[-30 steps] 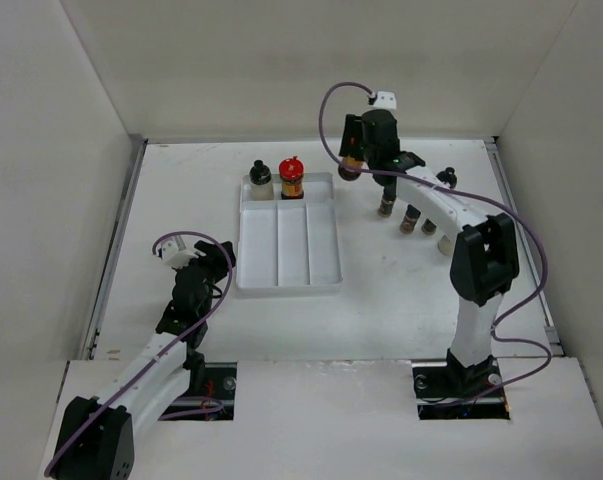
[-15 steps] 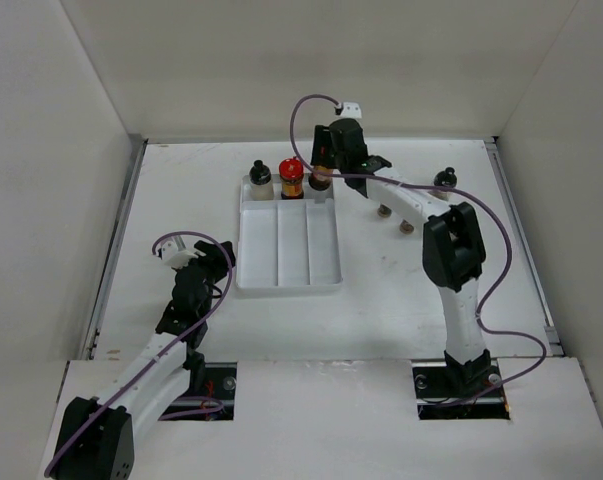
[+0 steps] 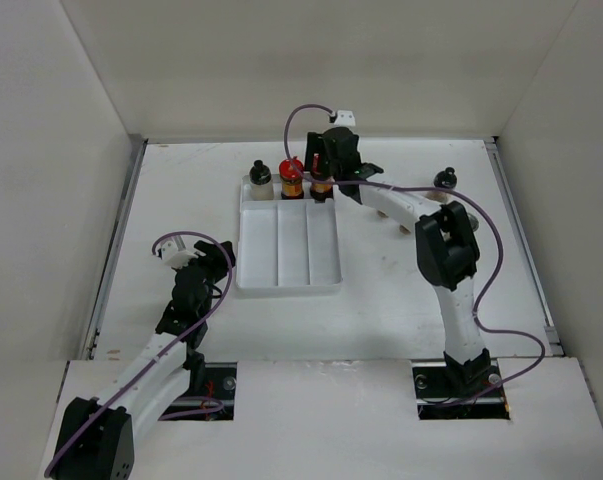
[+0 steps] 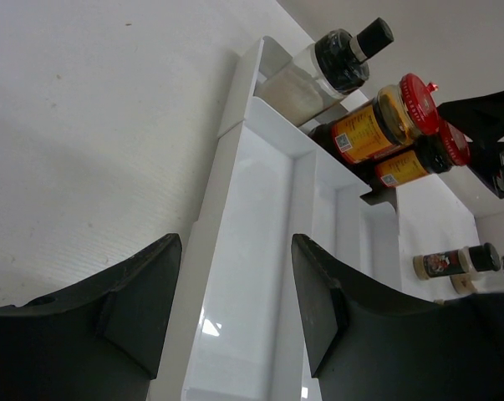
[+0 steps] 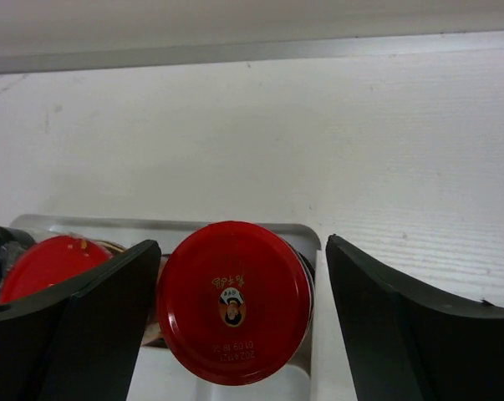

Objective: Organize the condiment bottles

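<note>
The white tray [image 3: 281, 262] holds three condiment bottles at its far end. They are a clear bottle with a black cap [image 3: 259, 178], a red-capped bottle with an orange label [image 3: 292, 178] and a second red-capped bottle [image 3: 321, 184] in the right compartment. My right gripper [image 3: 326, 165] is directly above the second one. In the right wrist view its fingers straddle the red cap [image 5: 233, 301], with a small gap on the right side, so the gripper [image 5: 243, 244] is open. My left gripper [image 4: 235, 242] is open and empty, low at the tray's near left [image 3: 213, 262].
A black-capped bottle [image 3: 445, 180] stands at the far right. A few small bottles [image 3: 402, 226] show under the right arm, right of the tray, and one pale black-capped bottle [image 4: 452, 261] also shows in the left wrist view. White walls enclose the table.
My right arm swung left, carrying the red-capped bottle from right of the tray to its far right compartment, beside the other red-capped bottle. The left arm has not moved.
</note>
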`<state>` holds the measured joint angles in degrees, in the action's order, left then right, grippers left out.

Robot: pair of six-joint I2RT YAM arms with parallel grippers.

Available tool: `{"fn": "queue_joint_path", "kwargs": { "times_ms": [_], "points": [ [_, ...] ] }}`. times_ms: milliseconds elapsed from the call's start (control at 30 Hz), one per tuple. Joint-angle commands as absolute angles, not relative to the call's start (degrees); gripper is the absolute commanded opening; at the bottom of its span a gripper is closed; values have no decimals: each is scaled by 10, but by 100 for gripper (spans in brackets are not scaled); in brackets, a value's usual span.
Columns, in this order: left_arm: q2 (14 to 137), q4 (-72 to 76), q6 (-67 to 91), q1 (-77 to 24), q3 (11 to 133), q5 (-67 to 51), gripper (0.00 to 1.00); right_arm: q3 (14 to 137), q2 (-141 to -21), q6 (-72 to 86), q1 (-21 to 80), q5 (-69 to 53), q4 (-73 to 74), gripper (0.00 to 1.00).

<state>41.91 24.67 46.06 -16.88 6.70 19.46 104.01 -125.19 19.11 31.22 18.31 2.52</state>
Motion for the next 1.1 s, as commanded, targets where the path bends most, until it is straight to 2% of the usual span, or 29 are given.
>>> {"fn": "queue_joint_path", "kwargs": {
  "times_ms": [0,267,400,467,533,567,600,667,700,733,800,833,867,967,1067],
  "points": [
    [410,271,459,-167,66,200,54,1034,-1224,195,324,195,-54,89],
    [406,270,459,-166,65,195,54,966,-1119,212,324,188,-79,97],
    [393,258,459,-167,65,198,54,867,-1003,214,324,202,-103,94],
    [392,258,459,-167,64,196,54,797,-935,220,313,220,-105,80],
    [391,256,462,-167,64,188,54,720,-869,222,291,242,-104,42],
    [389,254,462,-169,65,187,54,682,-834,225,279,259,-98,30],
    [387,255,461,-171,65,190,54,642,-800,230,268,278,-89,26],
    [393,260,462,-172,64,192,54,568,-733,243,239,324,-63,30],
    [398,260,463,-172,64,192,54,541,-710,245,226,343,-52,37],
    [404,262,466,-172,64,188,54,511,-682,246,208,368,-41,47],
    [415,269,469,-174,66,185,54,460,-633,245,168,406,-20,76],
    [420,275,469,-178,66,187,54,440,-609,249,147,414,-5,87],
    [426,281,469,-180,66,189,54,427,-591,254,126,417,10,93],
    [436,287,471,-182,65,184,54,416,-584,259,89,409,35,100],
    [434,288,468,-188,65,192,54,415,-620,265,76,394,28,100]
  ]
}}
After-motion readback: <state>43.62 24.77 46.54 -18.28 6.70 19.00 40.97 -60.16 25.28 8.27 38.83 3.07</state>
